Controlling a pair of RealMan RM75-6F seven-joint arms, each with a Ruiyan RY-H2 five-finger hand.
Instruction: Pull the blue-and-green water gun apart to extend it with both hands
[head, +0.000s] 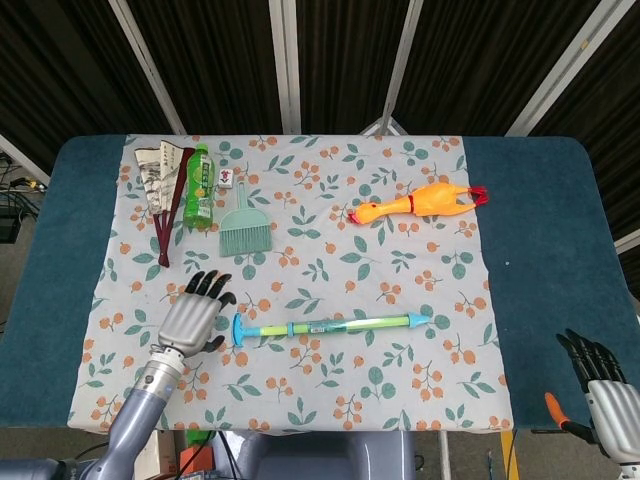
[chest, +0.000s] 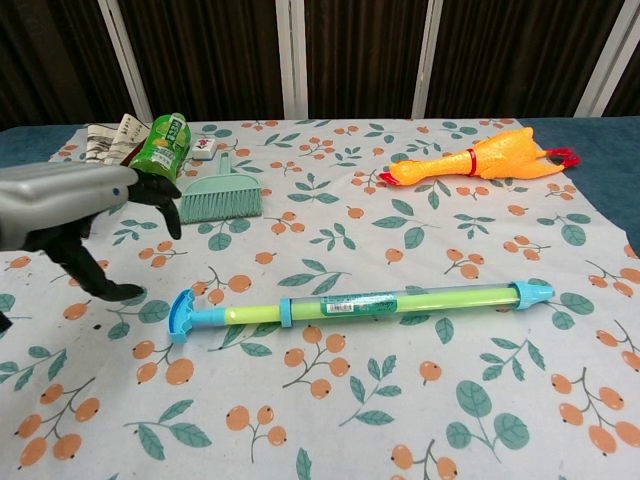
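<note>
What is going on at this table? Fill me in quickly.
A two-armed robot is about to pull a blue-and-green water gun apart. The gun lies untouched on the floral cloth. The left hand hovers open beside the gun's blue handle end, not gripping it. The right hand sits off the cloth at the table's near corner, holding nothing. A rubber chicken, small brush, green bottle and folded fan lie further back.

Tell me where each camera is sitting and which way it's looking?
Head view: high up, looking almost straight down at the table; it shows the left hand and forearm near the water gun, and the right hand at the bottom right corner.
Chest view: low, looking forward across the cloth; only the left hand shows, large at the left edge.
Both see the water gun, rubber chicken and green brush.
</note>
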